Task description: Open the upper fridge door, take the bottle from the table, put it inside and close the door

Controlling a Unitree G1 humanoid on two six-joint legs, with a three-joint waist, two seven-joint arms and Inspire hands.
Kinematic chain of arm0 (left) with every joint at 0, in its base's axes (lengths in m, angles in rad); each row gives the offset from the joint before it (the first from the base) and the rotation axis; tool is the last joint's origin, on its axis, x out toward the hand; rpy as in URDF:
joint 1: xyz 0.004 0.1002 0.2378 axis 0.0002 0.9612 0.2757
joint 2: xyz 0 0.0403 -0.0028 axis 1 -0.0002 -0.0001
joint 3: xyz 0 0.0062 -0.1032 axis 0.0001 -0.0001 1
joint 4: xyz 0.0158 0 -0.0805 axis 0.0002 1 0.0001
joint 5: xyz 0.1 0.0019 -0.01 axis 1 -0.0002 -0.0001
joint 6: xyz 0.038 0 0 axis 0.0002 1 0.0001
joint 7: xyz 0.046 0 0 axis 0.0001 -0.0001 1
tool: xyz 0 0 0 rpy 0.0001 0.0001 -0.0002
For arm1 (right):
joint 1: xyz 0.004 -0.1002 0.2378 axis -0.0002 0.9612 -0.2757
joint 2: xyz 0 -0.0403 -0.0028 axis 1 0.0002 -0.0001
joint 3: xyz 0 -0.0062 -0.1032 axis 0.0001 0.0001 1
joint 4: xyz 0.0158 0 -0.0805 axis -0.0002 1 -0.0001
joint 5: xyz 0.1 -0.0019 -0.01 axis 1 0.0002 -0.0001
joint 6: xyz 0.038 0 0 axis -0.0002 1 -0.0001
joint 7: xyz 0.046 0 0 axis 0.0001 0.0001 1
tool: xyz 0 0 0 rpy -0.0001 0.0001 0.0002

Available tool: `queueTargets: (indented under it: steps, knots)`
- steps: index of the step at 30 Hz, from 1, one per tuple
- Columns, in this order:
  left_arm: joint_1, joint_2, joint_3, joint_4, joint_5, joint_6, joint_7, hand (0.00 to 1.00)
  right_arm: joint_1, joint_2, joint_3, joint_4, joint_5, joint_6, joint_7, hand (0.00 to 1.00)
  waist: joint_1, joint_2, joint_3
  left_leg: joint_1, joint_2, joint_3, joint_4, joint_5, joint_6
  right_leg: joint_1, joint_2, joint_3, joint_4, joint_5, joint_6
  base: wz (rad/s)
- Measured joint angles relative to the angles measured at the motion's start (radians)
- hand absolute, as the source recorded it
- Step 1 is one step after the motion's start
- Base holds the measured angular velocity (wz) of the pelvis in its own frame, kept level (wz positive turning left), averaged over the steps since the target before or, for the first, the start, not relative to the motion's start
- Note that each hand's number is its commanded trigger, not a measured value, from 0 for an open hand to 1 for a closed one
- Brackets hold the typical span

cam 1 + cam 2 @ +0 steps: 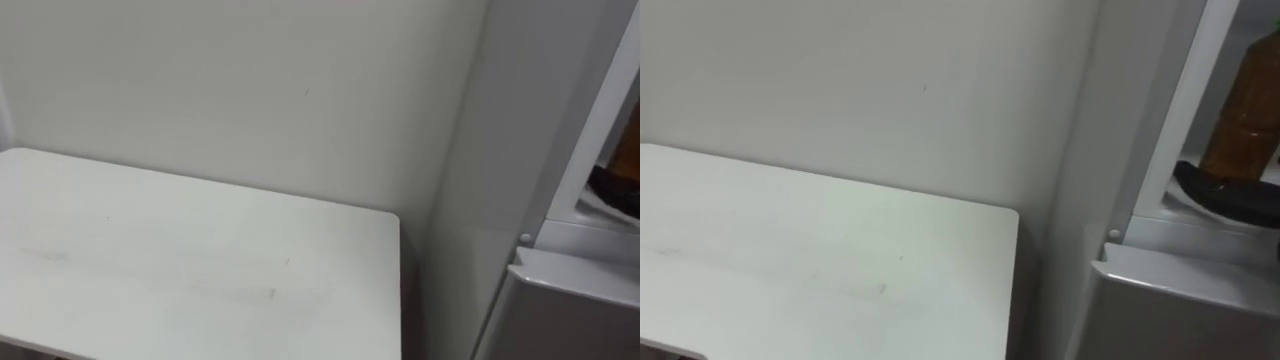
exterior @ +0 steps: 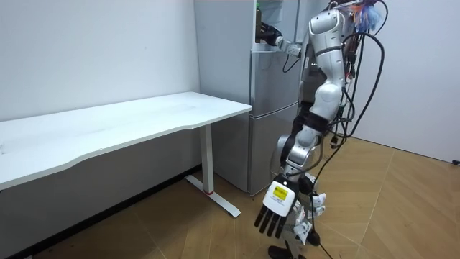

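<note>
Amber bottle [image 1: 1241,100] stands upright in the upper fridge [image 1: 1120,150], near its front edge, the right hand [image 1: 1223,192] open at its base. Seat it flat and further in. The left hand [image 2: 277,211] hangs with straight fingers.

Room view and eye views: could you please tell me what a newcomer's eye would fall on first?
The robot stands at the grey fridge, its right robot hand inside the open upper compartment, where a brown bottle stands upright with that hand at its base. The left robot hand hangs open, low at its side. A long white table stands next to the fridge.
</note>
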Motion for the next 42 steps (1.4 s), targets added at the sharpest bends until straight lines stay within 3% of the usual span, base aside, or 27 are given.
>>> queueTargets:
  steps: [5,14,18,24,28,33,37,42]
  knots:
    - [-0.004,-0.003,0.000,0.000,0.001,0.000,0.017,0.00,0.055,0.023,-0.010,-0.073,0.000,-0.001,-0.028,0.00,-0.005,-0.002,-0.0085,0.001,0.000,0.009,-0.001,0.000,0.000,-0.008,0.000,0.003,0.000,0.000,0.000,-0.06]
    - [-0.006,-0.031,-0.004,0.018,-0.002,-0.011,0.041,0.00,0.139,0.117,-0.030,-0.273,-0.043,-0.001,-0.095,0.00,-0.049,0.028,-0.0048,0.000,0.000,0.021,-0.006,0.000,0.000,-0.015,0.000,0.018,0.001,0.000,0.000,-0.03]
    - [-0.006,-0.037,-0.010,0.036,-0.001,-0.042,0.040,0.00,0.186,0.139,-0.051,-0.358,-0.053,-0.021,-0.109,0.00,-0.055,0.035,-0.0045,0.005,0.003,0.028,-0.004,0.000,0.000,-0.017,0.004,0.028,0.001,0.000,0.000,-0.07]
    - [-0.010,-0.056,-0.012,0.075,-0.001,-0.053,0.034,0.00,0.219,0.152,-0.056,-0.467,-0.089,-0.044,-0.104,0.00,-0.074,0.036,-0.0035,0.011,0.004,0.037,-0.009,0.000,0.000,-0.022,0.006,0.042,0.002,0.000,-0.001,-0.08]
    - [-0.016,-0.066,-0.011,0.074,-0.001,-0.061,0.027,0.00,0.224,0.182,-0.060,-0.476,-0.179,-0.061,-0.090,0.00,-0.077,0.036,-0.0051,0.009,0.005,0.038,-0.008,-0.001,-0.001,-0.030,0.007,0.046,0.004,0.001,-0.002,-0.04]
    - [-0.016,-0.077,-0.041,0.074,-0.001,-0.068,0.026,0.00,0.268,0.255,-0.061,-0.509,-0.381,-0.080,-0.090,0.00,-0.077,0.049,-0.0091,0.010,0.010,0.044,-0.007,-0.003,-0.004,-0.041,0.012,0.056,0.014,0.002,-0.003,-0.06]
    - [-0.023,-0.079,-0.062,0.074,-0.002,-0.073,0.028,0.00,0.309,0.266,-0.054,-0.509,-0.471,-0.090,-0.123,0.00,-0.072,0.063,-0.0092,0.015,0.013,0.059,-0.008,-0.003,-0.004,-0.049,0.013,0.069,0.020,0.002,-0.003,-0.13]
    - [-0.028,-0.079,-0.080,0.074,-0.002,-0.106,0.033,0.00,0.348,0.284,-0.047,-0.504,-0.478,-0.120,-0.163,0.00,-0.078,0.081,-0.0021,0.017,0.012,0.067,-0.018,-0.004,-0.004,-0.051,0.014,0.081,0.020,0.003,-0.005,-0.09]
